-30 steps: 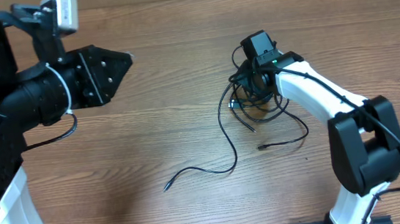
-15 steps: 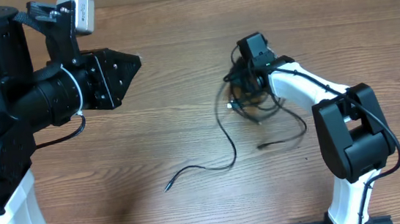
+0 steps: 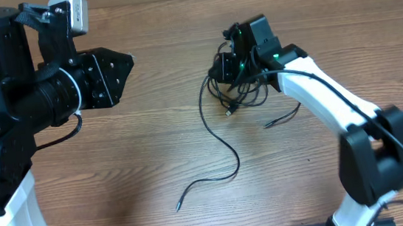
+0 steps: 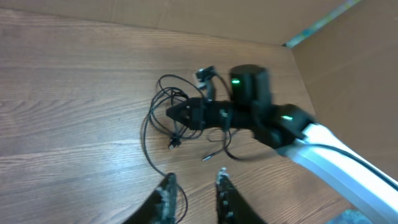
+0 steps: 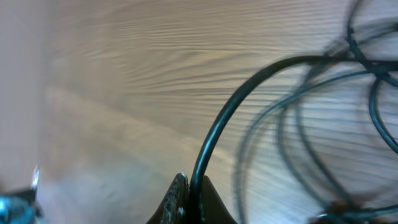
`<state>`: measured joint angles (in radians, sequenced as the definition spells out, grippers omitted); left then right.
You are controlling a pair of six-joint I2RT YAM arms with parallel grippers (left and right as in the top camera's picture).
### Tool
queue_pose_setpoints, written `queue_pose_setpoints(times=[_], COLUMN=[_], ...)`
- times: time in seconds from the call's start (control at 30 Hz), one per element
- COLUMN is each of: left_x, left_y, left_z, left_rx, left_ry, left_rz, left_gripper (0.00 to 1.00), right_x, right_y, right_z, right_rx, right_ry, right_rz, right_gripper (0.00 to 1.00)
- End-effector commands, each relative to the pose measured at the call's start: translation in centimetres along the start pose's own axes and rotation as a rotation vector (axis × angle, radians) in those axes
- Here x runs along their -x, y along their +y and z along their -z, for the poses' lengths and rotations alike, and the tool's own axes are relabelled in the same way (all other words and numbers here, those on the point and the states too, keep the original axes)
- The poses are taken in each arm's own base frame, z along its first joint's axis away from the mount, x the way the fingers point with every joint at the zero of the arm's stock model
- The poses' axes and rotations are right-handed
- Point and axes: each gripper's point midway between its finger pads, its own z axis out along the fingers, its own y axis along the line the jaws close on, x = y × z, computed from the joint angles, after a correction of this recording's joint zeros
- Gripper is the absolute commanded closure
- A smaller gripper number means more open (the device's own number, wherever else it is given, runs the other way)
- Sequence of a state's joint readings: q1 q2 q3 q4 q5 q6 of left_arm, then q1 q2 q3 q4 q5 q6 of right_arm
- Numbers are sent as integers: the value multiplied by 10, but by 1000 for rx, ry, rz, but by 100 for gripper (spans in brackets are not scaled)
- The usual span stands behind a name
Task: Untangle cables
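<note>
Cables: a loose knot of thin black cables (image 3: pixel 240 91) is seen on the wooden worktop (image 3: pixel 153 147), right of centre.
Right fingers: the right fingers (image 5: pixel 177 200) are pressed together on one cord of the knot. The cord rises from the pinch in an arc, and the hold is judged to be for drawing it out of the loops.
Left fingers: the left fingers (image 4: pixel 166 196) are slightly parted with nothing between them. They are held well apart from the knot and pointed toward it, probably to take a second cord.
Long strand: a long strand (image 3: pixel 223 144) trails from the knot in a curve and ends in a small plug (image 3: pixel 178 206) that lies free.
In the way: several loops are crossed around the pinched cord, so the whole knot may be dragged along. Part of the knot is hidden from above by the white right arm (image 3: pixel 318 94).
</note>
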<state>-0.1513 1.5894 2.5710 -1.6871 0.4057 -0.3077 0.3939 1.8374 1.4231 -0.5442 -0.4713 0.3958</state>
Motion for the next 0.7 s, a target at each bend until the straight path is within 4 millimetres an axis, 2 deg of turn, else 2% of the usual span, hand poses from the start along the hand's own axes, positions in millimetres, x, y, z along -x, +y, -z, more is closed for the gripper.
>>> queue_pose_setpoints(times=[0.0,0.1,0.17,0.4,0.57,0.67], left_x=[-4,-10,-16,-36,-47,-62], left_y=[9,15,17,5,14,19], left_z=[-12,-23,-30,-53,-72,-87], left_rx=[32,40,30,-134,-144,-153], left_ry=[38,85,123,236,296,365], left_rz=[-2,-28,-72,-204,-194,-166], left_gripper=[71,70,73,73,63,50], right_x=[11,4,1,-1,2,1], right_y=[63,83,92,123,149,158], right_z=[47,75,92,166,225,250], right_rx=[103,122,129,137,159,164], right_ry=[-75,-95,-112,-255,-402,-466], right_rz=[192,229,246,333,356,373], right_gripper=[96,96,96,96,96,96])
